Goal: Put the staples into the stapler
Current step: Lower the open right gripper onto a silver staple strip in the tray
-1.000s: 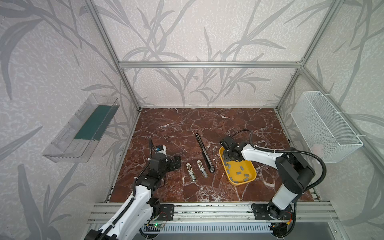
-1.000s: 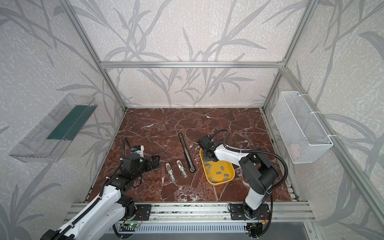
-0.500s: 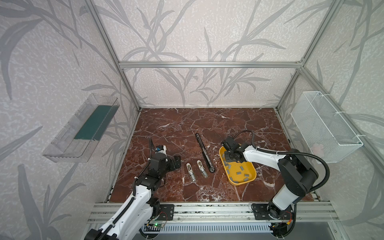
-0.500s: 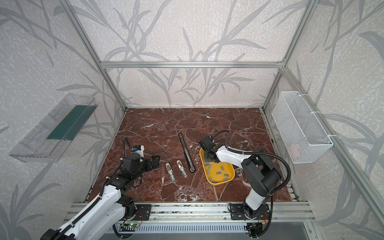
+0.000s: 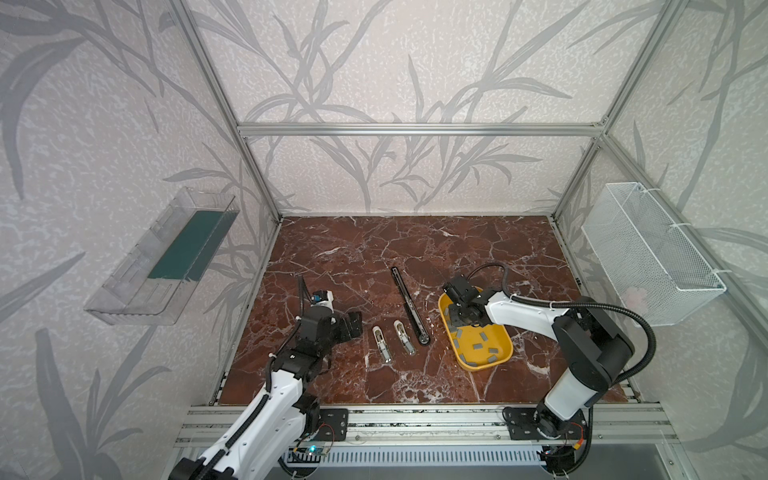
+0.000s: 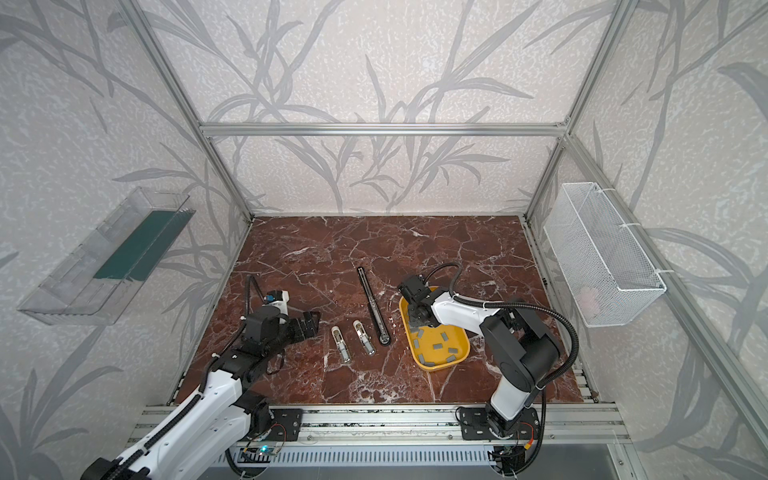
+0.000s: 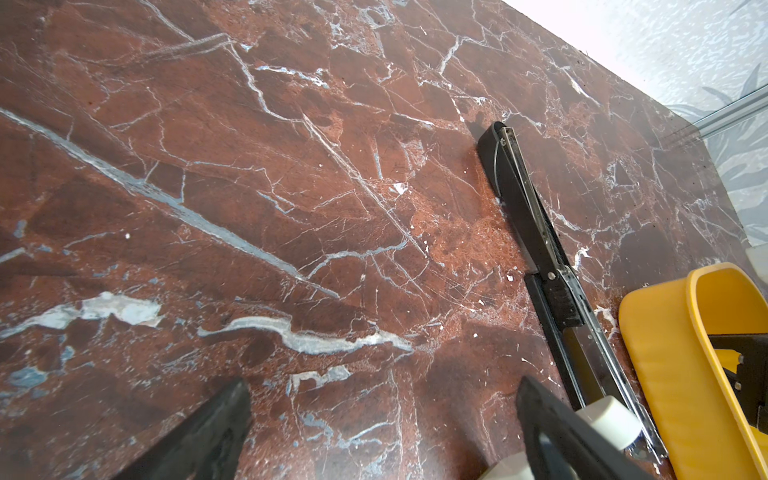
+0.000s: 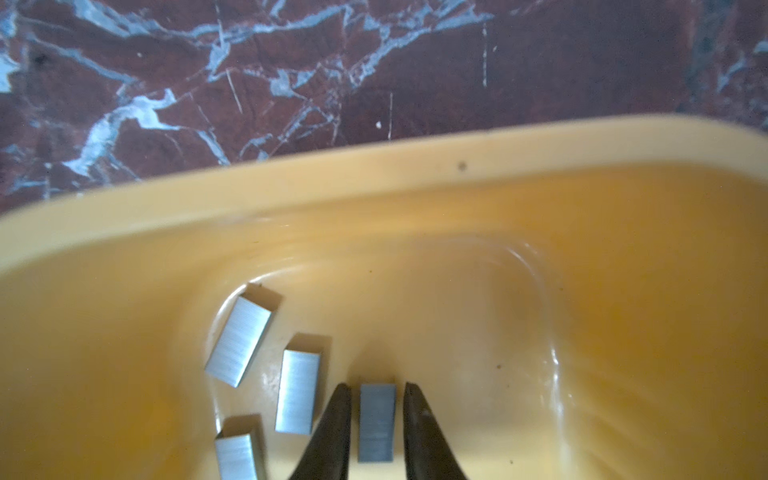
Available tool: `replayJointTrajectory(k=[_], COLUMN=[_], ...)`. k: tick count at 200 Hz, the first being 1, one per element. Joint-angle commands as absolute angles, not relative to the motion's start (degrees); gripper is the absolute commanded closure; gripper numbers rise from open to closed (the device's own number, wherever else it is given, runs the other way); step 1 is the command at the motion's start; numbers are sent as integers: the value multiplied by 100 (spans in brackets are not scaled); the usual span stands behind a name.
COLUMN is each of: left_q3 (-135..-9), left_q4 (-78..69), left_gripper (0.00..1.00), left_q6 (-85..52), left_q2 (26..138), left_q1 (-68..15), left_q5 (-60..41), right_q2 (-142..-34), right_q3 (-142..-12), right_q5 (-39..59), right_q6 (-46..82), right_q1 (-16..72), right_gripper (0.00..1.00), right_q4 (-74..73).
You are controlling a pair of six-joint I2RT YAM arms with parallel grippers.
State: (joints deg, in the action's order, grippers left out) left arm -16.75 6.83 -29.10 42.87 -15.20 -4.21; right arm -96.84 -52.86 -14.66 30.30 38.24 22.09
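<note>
Deep in the yellow tray, right jaws narrowly parted astride one staple strip, long axis running along the fingers, slim gaps both sides, not yet pinching. Other staples scattered alongside. Left jaws spread wide, farther off over bare tabletop.

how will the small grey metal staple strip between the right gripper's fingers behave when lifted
The small grey metal staple strip looks thin, so it is probably very light. Its smooth faces might slip or twist in the right gripper. Fine lines suggest glued staples, so a hard squeeze could snap it.
</note>
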Motion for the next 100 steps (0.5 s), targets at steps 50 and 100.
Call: replayJointTrajectory(k=[50, 100], left_q3=[-1775, -1743], left_q4=[559, 361], left_gripper=[1, 1], left_q6=[-2846, -2797], left_q2=[4254, 4254], left_q1=[-1521, -1521], left_q5=[-430, -788], right_q2=[-9918, -9812], right_q3=[-5001, -4957], right_q5=[-1415, -1594], right_q6=[3173, 3103], right_q1=[3802, 3807], right_gripper=[84, 86], right_q4=[2077, 2006])
